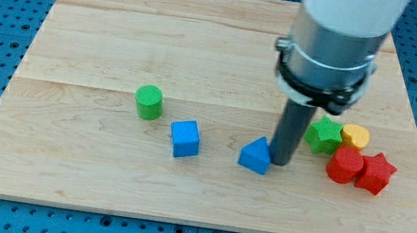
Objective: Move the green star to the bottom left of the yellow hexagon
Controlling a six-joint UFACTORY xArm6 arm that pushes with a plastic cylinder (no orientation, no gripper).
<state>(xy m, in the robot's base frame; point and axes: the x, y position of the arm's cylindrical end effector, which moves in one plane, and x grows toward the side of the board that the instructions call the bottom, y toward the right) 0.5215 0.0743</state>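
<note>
The green star [323, 135] lies at the view's right, touching the yellow heart [355, 137] on its right side. My tip [281, 161] is on the board just left of the green star and right against the blue triangular block [255, 155]. The rod and the arm's grey body hide most of the yellow hexagon.
A red cylinder [344, 164] and a red star [375, 173] sit just below the green star and yellow heart. A blue cube [185, 138] and a green cylinder [148, 101] lie further left. The wooden board [121, 39] ends near the red star on the right.
</note>
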